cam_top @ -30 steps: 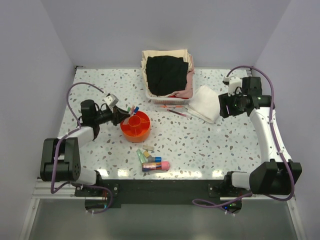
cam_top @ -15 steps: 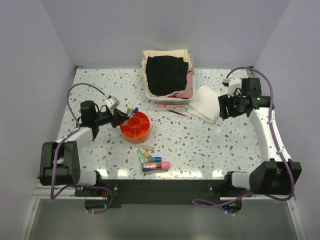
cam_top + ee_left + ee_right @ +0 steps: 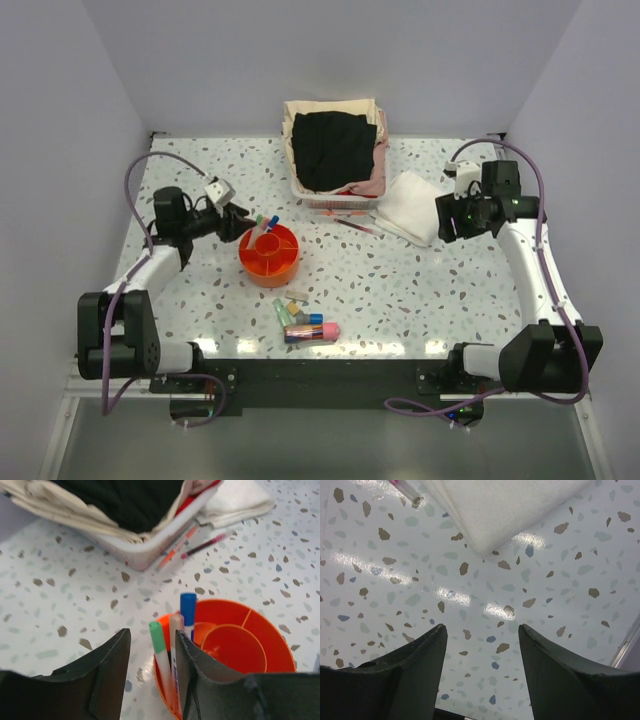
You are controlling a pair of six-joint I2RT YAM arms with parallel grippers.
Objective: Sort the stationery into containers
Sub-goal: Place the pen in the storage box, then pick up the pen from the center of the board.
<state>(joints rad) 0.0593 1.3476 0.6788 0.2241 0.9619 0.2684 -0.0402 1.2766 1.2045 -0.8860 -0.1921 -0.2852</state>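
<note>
Elbows are bent on both arms. We see the left gripper (image 3: pixel 237 221) spread beside the orange tray (image 3: pixel 268 275), left of middle on the worktop (image 3: pixel 400 290), pens (image 3: pixel 188 605) standing inside it. The right gripper (image 3: pixel 482 630), spread and empty, hovers by the white cloth (image 3: pixel 412 206) near the right edge. Loose stationery (image 3: pixel 303 322) lies at the near edge; pale walls (image 3: pixel 300 50) surround.
</note>
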